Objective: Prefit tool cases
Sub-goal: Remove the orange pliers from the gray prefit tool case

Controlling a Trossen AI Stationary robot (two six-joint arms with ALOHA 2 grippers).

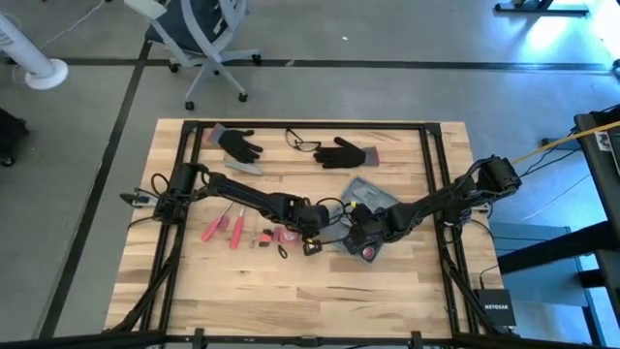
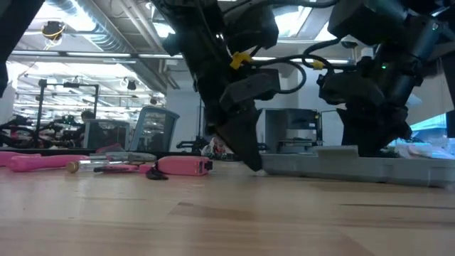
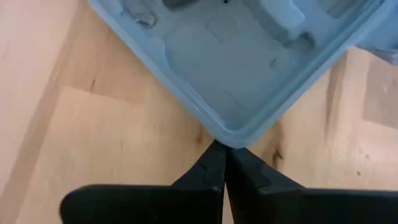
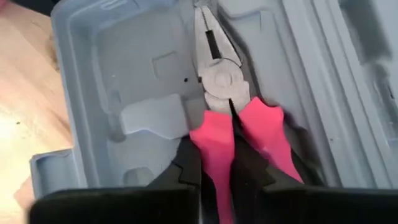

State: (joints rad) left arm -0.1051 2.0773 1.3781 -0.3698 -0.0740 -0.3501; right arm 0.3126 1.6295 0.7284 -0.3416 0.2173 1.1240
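At the left fingers: pressed together into one wedge, with nothing between. Butts tip-first against a rounded corner of the open case, low on the tabletop. Probably serves as a stop, bracing the case so a push from the other side cannot slide it. Just past the tips, only an empty moulded recess.

At the right fingers: clamped on one pink handle of the pliers, the second handle lying just beside the outer finger. Holds by the handle end, most likely to leave the steel nose free to drop into its slot. Ahead of the tips, points the nose along the moulded channel, jaws of the tool closed, pivot over the wider part of the recess. Looks nearly seated, though cannot tell whether pressed fully home. Calls for a gentle downward press before letting go, lest the tool spring back out of the slot.

Farther from both, beside the left arm: loose tools on the tabletop, well apart from the case, seemingly waiting for slots. Farthest off: two gloves and glasses, no part of the fitting.
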